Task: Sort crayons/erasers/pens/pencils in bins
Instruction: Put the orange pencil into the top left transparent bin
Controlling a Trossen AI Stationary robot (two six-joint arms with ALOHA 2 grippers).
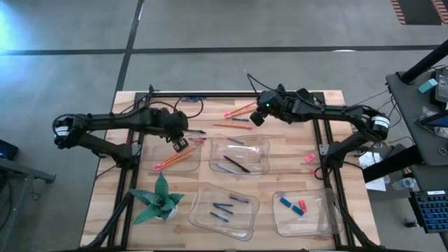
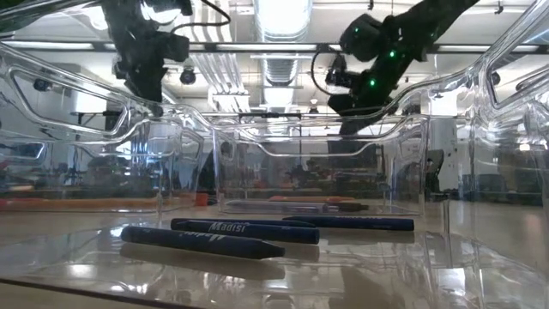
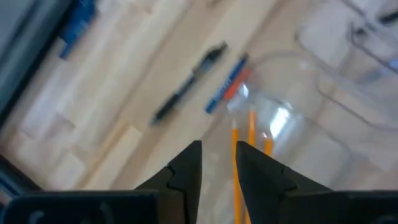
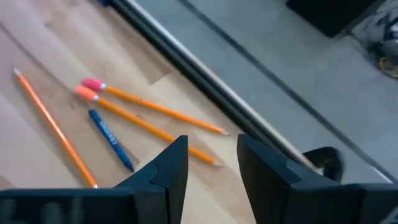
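four clear bins [image 1: 240,155] on the wooden table [image 1: 294,143], both arms over the far half. left gripper [image 1: 181,145] hangs above the far-left bin's [image 1: 176,158] far corner, fingers [image 3: 186,168] a narrow gap apart with nothing between them. right under it, orange pencils [image 1: 170,161] lie inside that bin; the left wrist view shows their tips [image 3: 250,127] just ahead of the fingertips. just beyond the gripper on the bare wood sit a black pen [image 3: 189,82] and a blue crayon [image 3: 225,85], side by side, outside the bin.

right gripper [image 1: 256,117] hovers over the far middle of the table, fingers [image 4: 172,168] parted, empty. below and ahead of it three loose pencils [image 4: 155,109] and one blue crayon [image 4: 111,139] lie on the wood, near the table's back rail [image 4: 205,87].

middle bin, between the two grippers, holds dark pens [image 1: 235,164]. front-middle bin [image 1: 225,208] holds blue crayons [image 2: 202,241]. front-right bin [image 1: 304,212] holds erasers [image 1: 294,205], blue and red. one pink eraser [image 1: 309,158] lies loose on the wood, nearer the right arm. green paper plant [image 1: 158,199] at the front left.
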